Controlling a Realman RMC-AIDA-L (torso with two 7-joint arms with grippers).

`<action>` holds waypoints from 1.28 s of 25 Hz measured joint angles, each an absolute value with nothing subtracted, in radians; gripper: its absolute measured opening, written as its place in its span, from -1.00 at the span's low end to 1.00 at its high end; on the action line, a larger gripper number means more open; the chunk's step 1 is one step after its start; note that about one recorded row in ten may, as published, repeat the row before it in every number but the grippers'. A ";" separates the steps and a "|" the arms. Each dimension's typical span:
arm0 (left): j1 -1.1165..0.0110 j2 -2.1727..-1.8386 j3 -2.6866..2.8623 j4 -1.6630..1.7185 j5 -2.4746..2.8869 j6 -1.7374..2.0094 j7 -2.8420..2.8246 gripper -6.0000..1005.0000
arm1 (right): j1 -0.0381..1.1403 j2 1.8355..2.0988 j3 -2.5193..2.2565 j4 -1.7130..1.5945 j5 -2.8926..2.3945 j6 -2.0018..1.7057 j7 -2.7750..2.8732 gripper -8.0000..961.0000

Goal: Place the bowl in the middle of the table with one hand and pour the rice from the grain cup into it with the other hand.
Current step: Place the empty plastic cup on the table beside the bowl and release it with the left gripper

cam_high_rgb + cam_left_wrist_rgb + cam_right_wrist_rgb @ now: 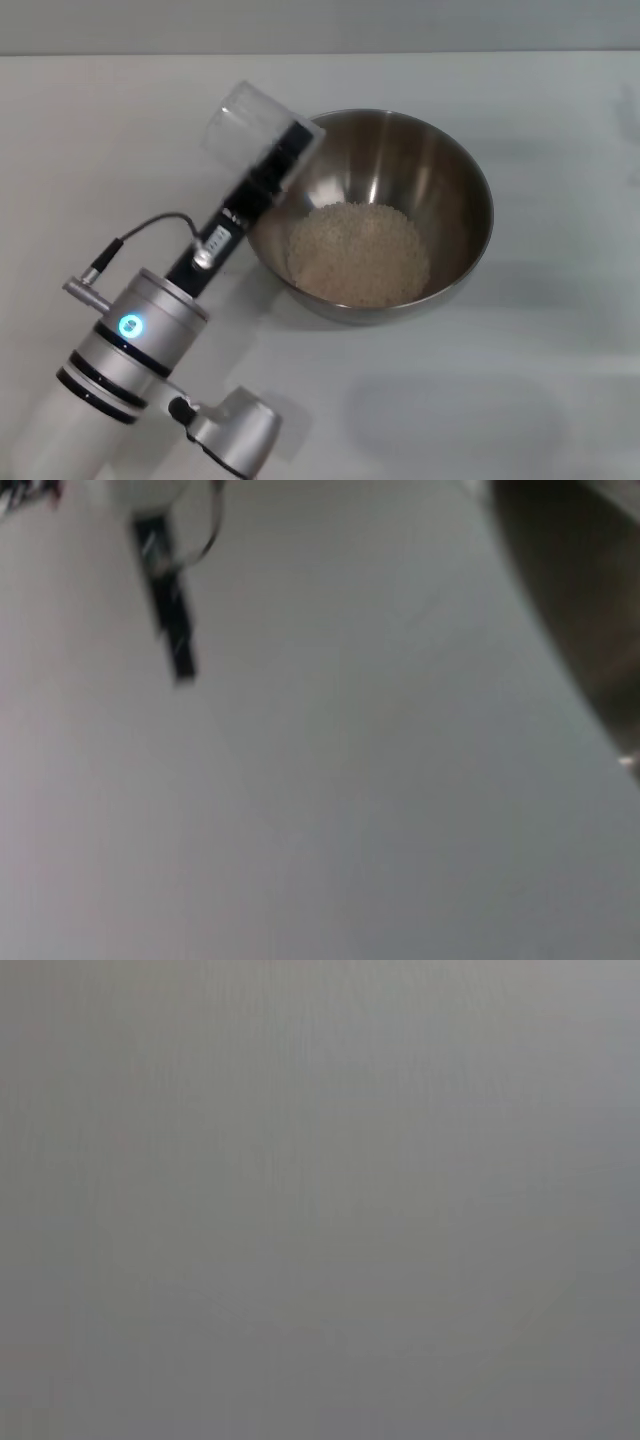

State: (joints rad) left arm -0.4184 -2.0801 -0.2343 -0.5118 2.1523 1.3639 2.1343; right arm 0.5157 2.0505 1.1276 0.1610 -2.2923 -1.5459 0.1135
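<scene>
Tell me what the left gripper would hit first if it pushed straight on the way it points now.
Likely the far-left rim of the bowl: the left gripper, holding the tipped grain cup, points up and right across it. Height is unclear, so it might pass above.

A plain white counter (pixel 520 400) carries a stainless-steel bowl (pixel 455 175) near its middle, seemingly resting directly on the surface; a pale mound of rice (pixel 358 253) fills its base.

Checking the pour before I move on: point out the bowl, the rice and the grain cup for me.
bowl (pixel 462 190): head view, bare inner wall on the right side.
rice (pixel 358 254): head view, middle of the pale pile in the bowl.
grain cup (pixel 243 122): head view, clear side wall, tipped over the bowl's left rim.
</scene>
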 joint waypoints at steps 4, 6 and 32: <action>-0.378 -2.080 -0.356 -0.603 2.149 1.365 1.678 -0.94 | 0.515 2.051 1.129 0.161 -2.292 -1.544 0.114 0.42; -0.357 -2.080 -0.405 -0.638 2.148 1.365 1.517 -0.94 | 0.515 2.051 1.130 0.161 -2.292 -1.542 0.117 0.42; -0.309 -2.070 -0.714 -0.485 2.071 1.121 0.272 -0.94 | 0.503 2.066 1.134 0.164 -2.290 -1.527 0.122 0.42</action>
State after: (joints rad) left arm -0.3087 -2.0696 -0.7135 -0.4849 2.0707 1.1208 0.2722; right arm 0.5033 2.0664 1.1336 0.1636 -2.2901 -1.5269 0.1224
